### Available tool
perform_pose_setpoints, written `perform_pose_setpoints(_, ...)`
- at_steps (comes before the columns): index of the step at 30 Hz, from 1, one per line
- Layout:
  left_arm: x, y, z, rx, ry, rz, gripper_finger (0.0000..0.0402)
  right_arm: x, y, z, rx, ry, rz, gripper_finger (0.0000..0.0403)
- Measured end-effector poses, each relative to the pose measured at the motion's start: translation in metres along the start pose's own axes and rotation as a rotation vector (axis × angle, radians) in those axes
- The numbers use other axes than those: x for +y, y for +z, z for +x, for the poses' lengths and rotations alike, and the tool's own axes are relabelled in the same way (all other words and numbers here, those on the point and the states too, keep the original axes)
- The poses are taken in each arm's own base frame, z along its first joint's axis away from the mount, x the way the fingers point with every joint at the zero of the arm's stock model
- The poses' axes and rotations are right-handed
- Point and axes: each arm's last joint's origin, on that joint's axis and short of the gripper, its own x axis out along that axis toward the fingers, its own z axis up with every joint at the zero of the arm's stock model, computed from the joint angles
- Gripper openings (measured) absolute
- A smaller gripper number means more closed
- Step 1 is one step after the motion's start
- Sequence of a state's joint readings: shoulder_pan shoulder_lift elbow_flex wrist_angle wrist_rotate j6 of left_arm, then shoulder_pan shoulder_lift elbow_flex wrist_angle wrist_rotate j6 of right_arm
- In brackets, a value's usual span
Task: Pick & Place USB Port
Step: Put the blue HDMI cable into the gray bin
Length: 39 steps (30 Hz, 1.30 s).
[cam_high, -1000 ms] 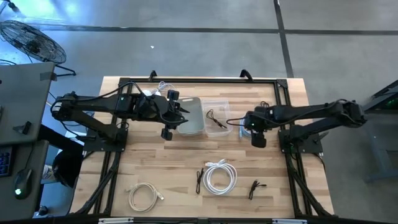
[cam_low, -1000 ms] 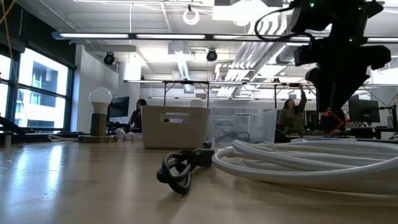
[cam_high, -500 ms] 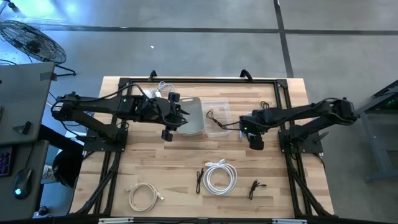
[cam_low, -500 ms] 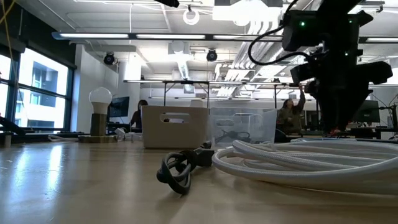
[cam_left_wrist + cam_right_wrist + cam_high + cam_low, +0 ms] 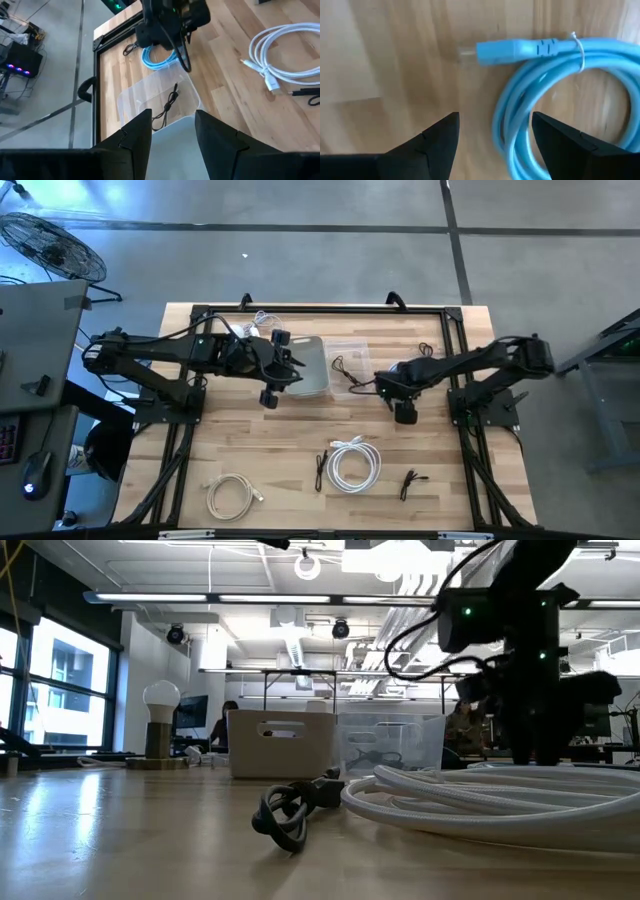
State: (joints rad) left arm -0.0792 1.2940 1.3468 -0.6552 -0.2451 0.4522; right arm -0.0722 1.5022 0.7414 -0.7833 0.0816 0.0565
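Because the right gripper hangs with its fingers spread wide just above the blue USB cable, with nothing between them yet, we judge the main risk to be a bad bite: the coil lies off toward the right of that wrist frame, so a straight descent could catch a single loop or strike bare wood, and the tied bundle could then tilt or slip free. In the high view this gripper sits right of centre, just beside the clear bin, whose wall could be knocked on the way up. The left gripper, also open and empty, waits over the grey bin left of centre, close enough to crowd any drop there. Lower in the frame lie a white cable coil, a second white cable at lower left, and two small black cables, well apart from the grasp.
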Motion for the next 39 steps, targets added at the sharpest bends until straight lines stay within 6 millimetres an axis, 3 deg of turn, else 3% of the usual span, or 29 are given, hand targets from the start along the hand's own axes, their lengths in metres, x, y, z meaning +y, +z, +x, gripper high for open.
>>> perform_pose_setpoints(5, 0.000, 0.000, 0.000, -0.004, -0.011, -0.012, 0.0147, -0.003, 0.007, 0.016, 0.041, -0.049, 0.003, 0.0212)
perform_pose_setpoints(7, -0.001, 0.000, 0.000, -0.007, -0.018, -0.012, 0.0147, -0.003, 0.008, 0.021, 0.066, -0.029, 0.014, 0.0165)
perform_pose_setpoints(10, -0.001, 0.000, 0.000, -0.011, -0.027, -0.013, 0.0147, -0.003, 0.009, 0.024, 0.077, -0.003, 0.016, 0.0053)
perform_pose_setpoints(11, -0.001, 0.000, 0.000, -0.011, -0.028, -0.012, 0.0147, -0.003, 0.009, 0.024, 0.075, -0.002, 0.007, 0.0034)
perform_pose_setpoints(17, -0.001, 0.000, 0.000, -0.015, -0.030, -0.017, 0.0147, 0.001, 0.007, 0.018, 0.040, -0.054, 0.024, 0.0031)
perform_pose_setpoints(26, -0.001, 0.001, 0.000, -0.018, -0.035, -0.017, 0.0147, 0.013, -0.008, -0.010, -0.038, -0.236, 0.045, 0.0031)
perform_pose_setpoints(32, -0.001, 0.002, 0.002, -0.028, -0.045, -0.018, 0.0147, 0.027, -0.021, -0.038, -0.164, -0.232, 0.058, 0.0031)
perform_pose_setpoints(39, -0.007, 0.008, 0.026, -0.061, -0.080, 0.079, 0.0147, 0.046, -0.028, -0.082, -0.413, -0.209, 0.024, 0.0031)
